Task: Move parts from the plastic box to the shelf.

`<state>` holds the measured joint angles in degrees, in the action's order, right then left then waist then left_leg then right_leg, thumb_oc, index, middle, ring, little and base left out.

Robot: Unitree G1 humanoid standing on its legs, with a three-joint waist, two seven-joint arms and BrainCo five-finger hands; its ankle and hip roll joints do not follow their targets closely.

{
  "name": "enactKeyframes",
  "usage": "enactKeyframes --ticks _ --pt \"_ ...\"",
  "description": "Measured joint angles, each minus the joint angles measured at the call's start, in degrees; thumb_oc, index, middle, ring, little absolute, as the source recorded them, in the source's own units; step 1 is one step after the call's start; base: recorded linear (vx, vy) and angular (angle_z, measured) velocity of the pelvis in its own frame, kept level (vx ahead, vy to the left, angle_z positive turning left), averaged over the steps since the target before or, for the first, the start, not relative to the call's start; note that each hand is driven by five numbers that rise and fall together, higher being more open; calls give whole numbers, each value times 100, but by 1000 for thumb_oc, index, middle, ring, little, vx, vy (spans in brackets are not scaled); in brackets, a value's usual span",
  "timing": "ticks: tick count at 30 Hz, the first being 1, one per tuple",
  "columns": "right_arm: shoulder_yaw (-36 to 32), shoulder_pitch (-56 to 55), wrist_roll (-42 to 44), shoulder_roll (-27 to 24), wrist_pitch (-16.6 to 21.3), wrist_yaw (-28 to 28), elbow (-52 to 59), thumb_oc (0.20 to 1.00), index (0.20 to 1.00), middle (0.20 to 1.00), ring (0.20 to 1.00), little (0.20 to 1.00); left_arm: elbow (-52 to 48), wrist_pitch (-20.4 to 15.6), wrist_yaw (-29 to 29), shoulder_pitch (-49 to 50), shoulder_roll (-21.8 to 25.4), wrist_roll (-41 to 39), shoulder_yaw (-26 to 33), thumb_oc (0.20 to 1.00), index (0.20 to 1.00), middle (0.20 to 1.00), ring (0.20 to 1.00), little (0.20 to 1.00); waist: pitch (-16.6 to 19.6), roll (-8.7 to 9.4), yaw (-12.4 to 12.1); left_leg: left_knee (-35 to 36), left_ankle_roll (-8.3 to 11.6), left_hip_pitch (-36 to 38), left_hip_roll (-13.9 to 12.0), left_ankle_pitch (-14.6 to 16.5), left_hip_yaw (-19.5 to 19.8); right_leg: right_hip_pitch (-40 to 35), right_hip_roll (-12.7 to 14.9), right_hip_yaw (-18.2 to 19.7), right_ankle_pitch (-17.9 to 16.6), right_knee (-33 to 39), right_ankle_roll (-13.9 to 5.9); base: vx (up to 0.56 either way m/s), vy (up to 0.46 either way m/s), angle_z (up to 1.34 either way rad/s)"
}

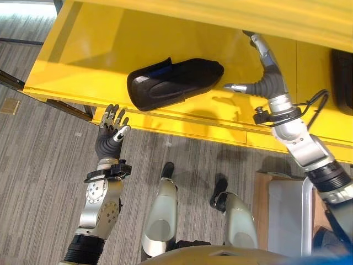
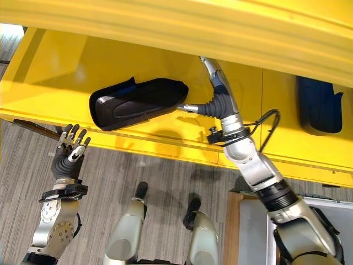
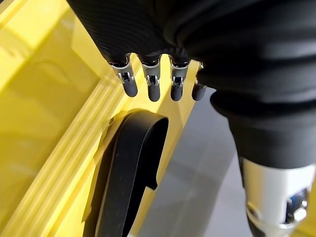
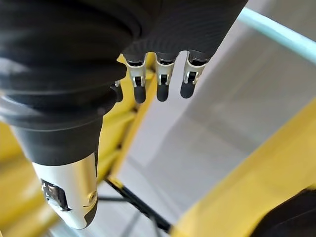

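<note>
A black, shell-shaped part [image 1: 174,83] lies on its side on the yellow shelf [image 1: 71,61], near the front edge. My right hand [image 1: 268,83] reaches over the shelf just right of the part. It is open and empty, with fingers straight and the thumb pointing at the part's end, well above it. My left hand [image 1: 110,141] is raised above and in front of the shelf's front lip, left of the part, fingers relaxed and holding nothing. The left wrist view shows the part's black rim [image 3: 128,173] past the fingertips [image 3: 154,91].
A second black part [image 2: 317,105] rests on the shelf at the far right. The pale plastic box [image 1: 306,215] stands low on the right on a brown board [image 1: 262,204]. An upper yellow shelf board [image 2: 220,33] overhangs the top. Grey striped floor lies below.
</note>
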<state>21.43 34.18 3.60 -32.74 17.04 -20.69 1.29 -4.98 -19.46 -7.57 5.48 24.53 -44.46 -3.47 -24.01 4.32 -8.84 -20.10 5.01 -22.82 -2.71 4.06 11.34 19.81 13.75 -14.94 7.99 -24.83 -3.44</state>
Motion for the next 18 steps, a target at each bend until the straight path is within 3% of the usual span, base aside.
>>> enactKeyframes --ticks 4,10,16,18 --pt "346 41 1167 991 78 5 -103 1000 1000 1000 1000 1000 13 12 -143 -28 -6 -213 -131 1000 1000 1000 1000 1000 -19 32 17 -4 1 -16 -8 0 -5 13 -11 3 -18 10 -28 0 0 0" --pt "528 194 2134 1129 83 37 -467 1000 1000 1000 1000 1000 13 33 -164 -93 80 -219 -205 1000 1000 1000 1000 1000 -78 110 -71 -1 2 -18 -8 -1 -7 -1 -9 -9 -23 22 -33 0 0 0" --pt "604 156 3322 1910 134 88 -711 1000 1000 1000 1000 1000 15 60 -313 -247 85 -178 -229 1000 1000 1000 1000 1000 -90 94 -99 -9 -4 -8 -7 4 -12 -22 -12 -12 -31 47 -32 0 0 0" --pt "640 157 3408 1932 144 87 -733 1000 1000 1000 1000 1000 15 62 -395 -322 93 -153 -233 1000 1000 1000 1000 1000 -93 89 -155 -9 -5 -8 -4 4 -14 -30 -10 -11 -42 60 -38 0 0 0"
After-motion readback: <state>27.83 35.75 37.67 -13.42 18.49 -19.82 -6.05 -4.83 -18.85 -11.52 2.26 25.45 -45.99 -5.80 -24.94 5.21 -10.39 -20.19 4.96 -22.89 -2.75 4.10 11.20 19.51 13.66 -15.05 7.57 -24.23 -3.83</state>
